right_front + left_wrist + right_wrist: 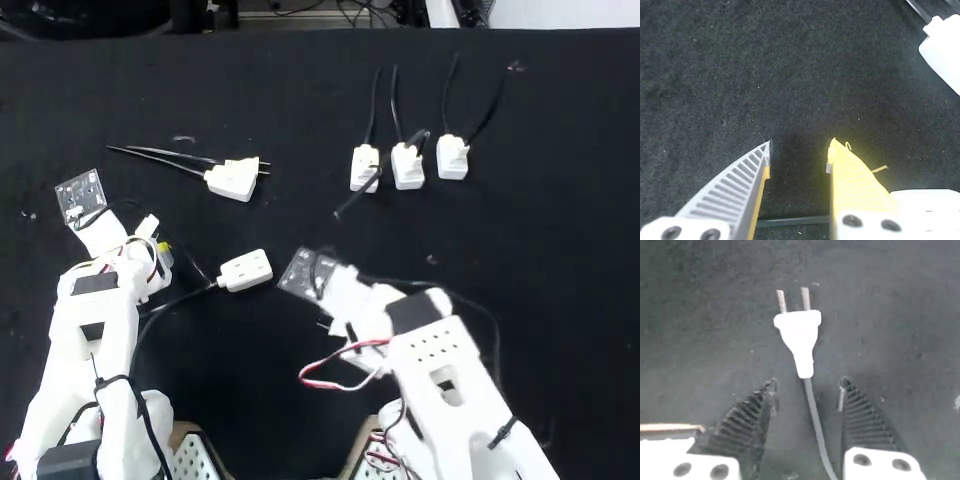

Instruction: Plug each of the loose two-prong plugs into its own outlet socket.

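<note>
A small white two-prong plug lies flat on the black mat, prongs pointing away from my right gripper. That gripper is open, and the plug's grey cable runs back between its dark fingers without touching them. My left gripper is open too, low over bare mat, with nothing between its white and yellow fingers. In the high view, a larger white plug lies at the back left, with a single white socket nearer the arms. Three white sockets on black cords sit in a row at the back right.
A white body with a dark cord sits at the edge of the left wrist view; which piece it is I cannot tell. The right arm trails red and white wires over the mat. Bare mat stretches along the right side.
</note>
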You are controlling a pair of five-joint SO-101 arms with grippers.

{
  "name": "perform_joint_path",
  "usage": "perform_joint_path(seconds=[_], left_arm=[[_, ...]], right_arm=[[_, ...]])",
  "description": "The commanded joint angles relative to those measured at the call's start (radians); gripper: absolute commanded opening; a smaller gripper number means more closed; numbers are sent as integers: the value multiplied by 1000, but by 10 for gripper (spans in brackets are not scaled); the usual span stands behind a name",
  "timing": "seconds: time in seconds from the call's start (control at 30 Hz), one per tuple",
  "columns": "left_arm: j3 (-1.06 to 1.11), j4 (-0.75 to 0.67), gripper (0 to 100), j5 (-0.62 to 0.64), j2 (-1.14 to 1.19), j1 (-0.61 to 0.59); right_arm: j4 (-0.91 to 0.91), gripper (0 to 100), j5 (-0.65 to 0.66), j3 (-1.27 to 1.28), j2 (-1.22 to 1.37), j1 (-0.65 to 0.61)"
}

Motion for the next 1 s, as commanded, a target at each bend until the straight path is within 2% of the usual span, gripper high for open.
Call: perform_joint_path(seconds=[0.0, 0.4, 0.97], left_arm=[[-10, -17, 188, -11, -28, 4], [-8, -17, 188, -11, -28, 4], [-8, -17, 188, -11, -28, 4]], right_arm=[[-107, 177, 17, 38, -24, -15], [-184, 177, 17, 48, -22, -15], [-176, 177, 17, 16, -21, -14]])
